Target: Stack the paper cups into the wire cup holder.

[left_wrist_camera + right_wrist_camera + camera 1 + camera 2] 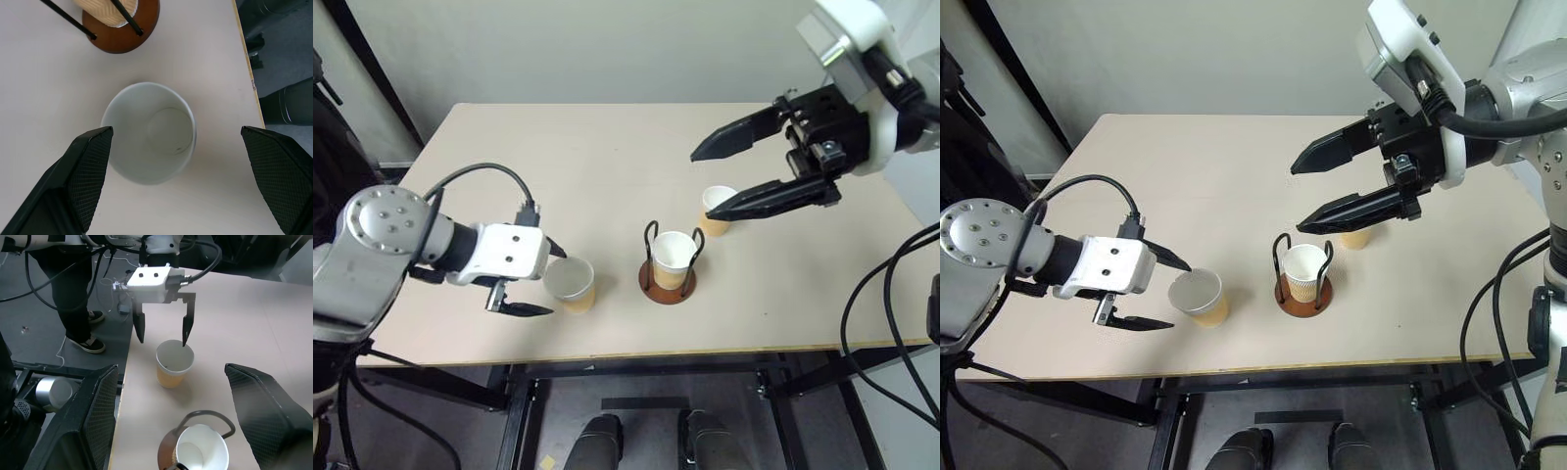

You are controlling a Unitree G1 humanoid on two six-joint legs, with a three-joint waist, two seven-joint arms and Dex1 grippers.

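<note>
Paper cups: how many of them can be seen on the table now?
3. One paper cup stands in the wire cup holder, one between the left gripper's open fingers, one behind the right gripper.

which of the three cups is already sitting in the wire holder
The middle paper cup, standing upright between the loops of the wire cup holder. The other two stand on the bare table.

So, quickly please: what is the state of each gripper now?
Left gripper: open, holding nothing, jaws on either side of a paper cup.
Right gripper: open, holding nothing.
</note>
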